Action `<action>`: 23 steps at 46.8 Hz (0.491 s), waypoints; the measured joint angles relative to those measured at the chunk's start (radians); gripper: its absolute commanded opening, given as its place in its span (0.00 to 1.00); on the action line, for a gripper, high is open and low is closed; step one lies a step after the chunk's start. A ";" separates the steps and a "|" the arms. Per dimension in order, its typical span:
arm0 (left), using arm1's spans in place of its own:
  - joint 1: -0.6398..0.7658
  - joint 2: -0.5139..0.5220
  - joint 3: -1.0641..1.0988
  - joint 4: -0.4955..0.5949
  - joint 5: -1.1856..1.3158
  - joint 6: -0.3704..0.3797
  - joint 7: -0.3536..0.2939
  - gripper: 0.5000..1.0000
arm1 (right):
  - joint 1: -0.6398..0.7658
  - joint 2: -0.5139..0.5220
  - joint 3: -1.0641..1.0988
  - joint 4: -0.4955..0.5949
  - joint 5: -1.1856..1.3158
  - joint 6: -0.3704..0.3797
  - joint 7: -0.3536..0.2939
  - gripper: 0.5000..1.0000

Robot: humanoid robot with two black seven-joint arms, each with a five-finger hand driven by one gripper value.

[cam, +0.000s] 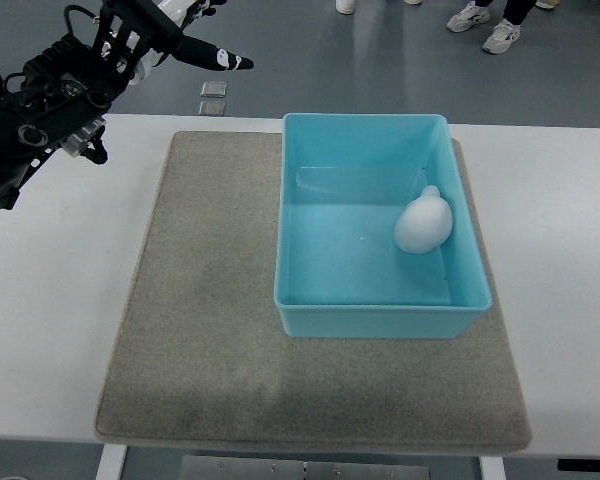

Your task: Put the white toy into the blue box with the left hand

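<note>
The white toy [423, 223] lies inside the blue box [310, 310], against its right wall. The box stands on the right half of a grey mat [200, 300]. My left hand [145, 40] is raised at the top left, above the table's far left corner and well away from the box. Its black fingers are spread, one pointing right, and it holds nothing. My right hand does not show.
The mat lies on a white table [50, 300]. Beyond the far edge, a person's shoes [485, 25] stand on the grey floor, and two small floor plates [213, 97] lie near the table.
</note>
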 measured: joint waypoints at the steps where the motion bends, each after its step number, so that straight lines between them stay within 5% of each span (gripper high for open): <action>1: 0.000 -0.003 -0.001 0.007 -0.039 0.002 0.000 0.98 | 0.000 0.000 0.000 0.000 0.000 0.000 0.000 0.87; 23: 0.007 -0.066 -0.052 0.167 -0.656 -0.072 0.001 0.98 | 0.000 0.000 0.000 0.000 0.000 0.000 0.000 0.87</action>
